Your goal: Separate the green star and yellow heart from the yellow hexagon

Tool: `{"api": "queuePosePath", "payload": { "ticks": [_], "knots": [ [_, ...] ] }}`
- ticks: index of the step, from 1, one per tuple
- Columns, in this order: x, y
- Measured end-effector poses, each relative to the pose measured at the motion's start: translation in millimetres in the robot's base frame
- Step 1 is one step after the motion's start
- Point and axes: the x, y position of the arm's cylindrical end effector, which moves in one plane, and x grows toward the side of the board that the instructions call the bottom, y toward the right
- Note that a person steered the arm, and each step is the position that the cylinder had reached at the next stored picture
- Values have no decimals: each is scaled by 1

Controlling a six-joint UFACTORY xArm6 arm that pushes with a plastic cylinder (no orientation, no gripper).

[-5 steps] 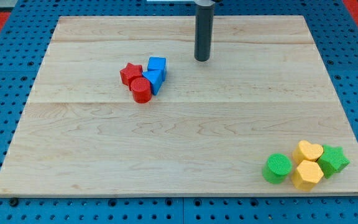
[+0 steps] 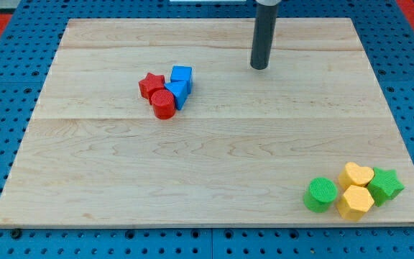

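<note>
The yellow hexagon (image 2: 355, 202) sits near the board's bottom right corner. The yellow heart (image 2: 356, 175) touches it from above. The green star (image 2: 385, 185) touches it on the right. A green cylinder (image 2: 321, 194) sits just left of the hexagon. My tip (image 2: 259, 67) is near the view's top, right of centre, far above and left of this cluster, touching no block.
A second cluster lies left of centre: a red star (image 2: 149, 85), a red cylinder (image 2: 164, 105), a blue cube (image 2: 182, 75) and a blue triangular block (image 2: 177, 92). The wooden board (image 2: 207, 165) lies on a blue pegboard; its right edge is close to the green star.
My tip has moved to the right along the top of the board. No block has moved.
</note>
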Motion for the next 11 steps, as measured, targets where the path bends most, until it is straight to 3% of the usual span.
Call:
{"api": "queuePosePath", "payload": {
  "ticks": [1,2,5,6,7,8,9,10,11],
  "knots": [
    [0,0],
    [27,28],
    [71,142],
    [86,218],
    [146,235],
    [212,226],
    [247,226],
    [246,158],
    [216,94]
  ]
}}
